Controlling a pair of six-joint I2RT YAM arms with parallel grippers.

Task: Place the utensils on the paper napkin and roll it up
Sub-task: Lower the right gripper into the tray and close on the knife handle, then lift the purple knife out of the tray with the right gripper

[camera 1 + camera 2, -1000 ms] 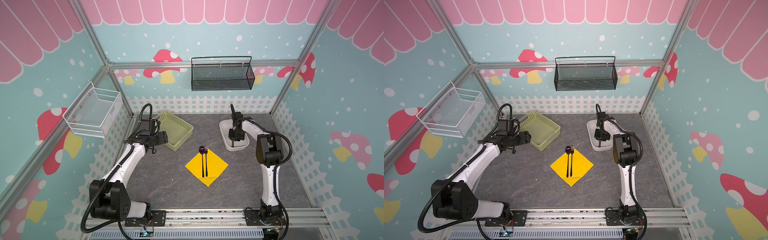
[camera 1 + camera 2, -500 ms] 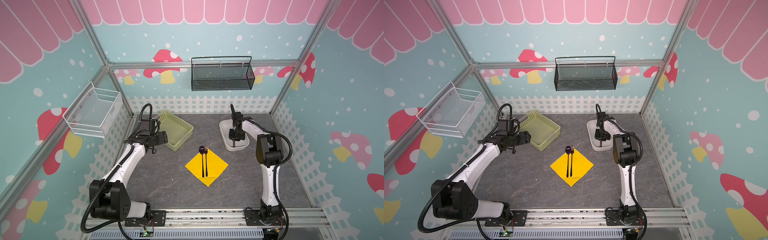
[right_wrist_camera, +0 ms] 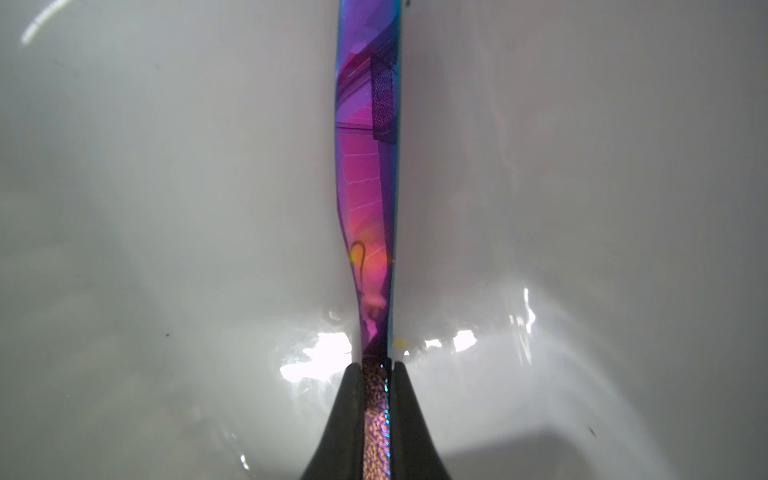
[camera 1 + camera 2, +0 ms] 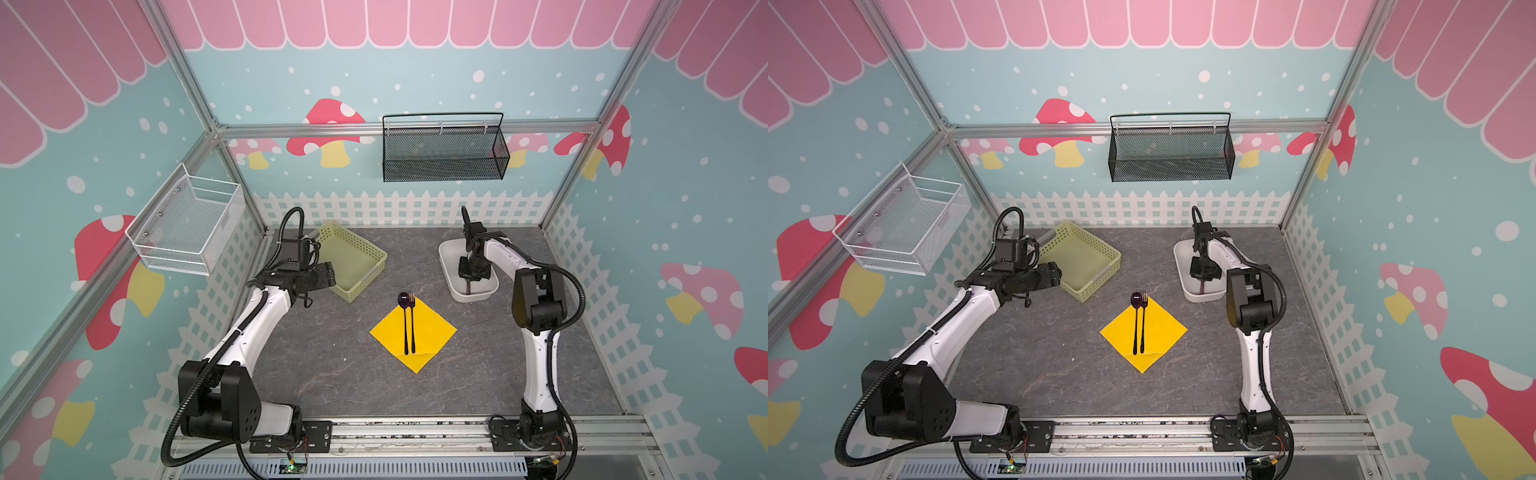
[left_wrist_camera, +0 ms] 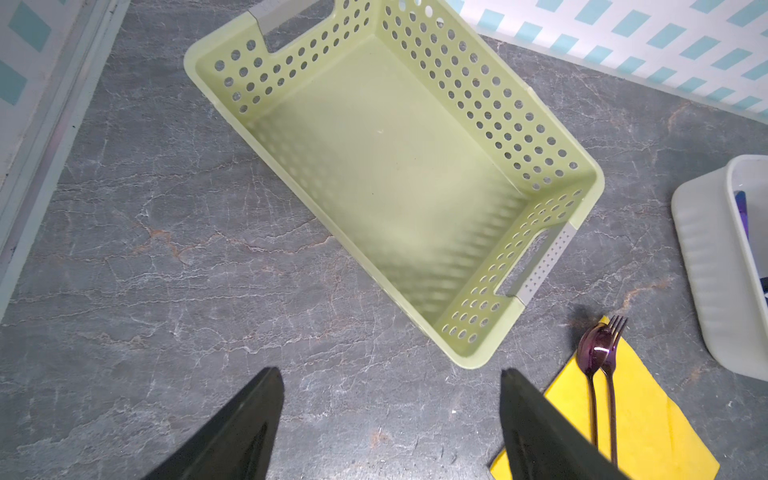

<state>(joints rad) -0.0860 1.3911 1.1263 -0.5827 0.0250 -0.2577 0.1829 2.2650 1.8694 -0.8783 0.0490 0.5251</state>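
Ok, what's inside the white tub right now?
The purple knife, with the right claw shut on its handle. The wrist view shows only bare white tub floor around it; in both top views the right arm covers part of the inside.

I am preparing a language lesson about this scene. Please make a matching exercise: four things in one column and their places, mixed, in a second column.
1. spoon
2. knife
3. green perforated basket
4. black mesh basket

A. hanging on the back wall
B. empty, near the open left tool
C. handle on the yellow napkin, beside the fork
D. clamped in the right tool, inside the white tub

Pairs: 1-C, 2-D, 3-B, 4-A
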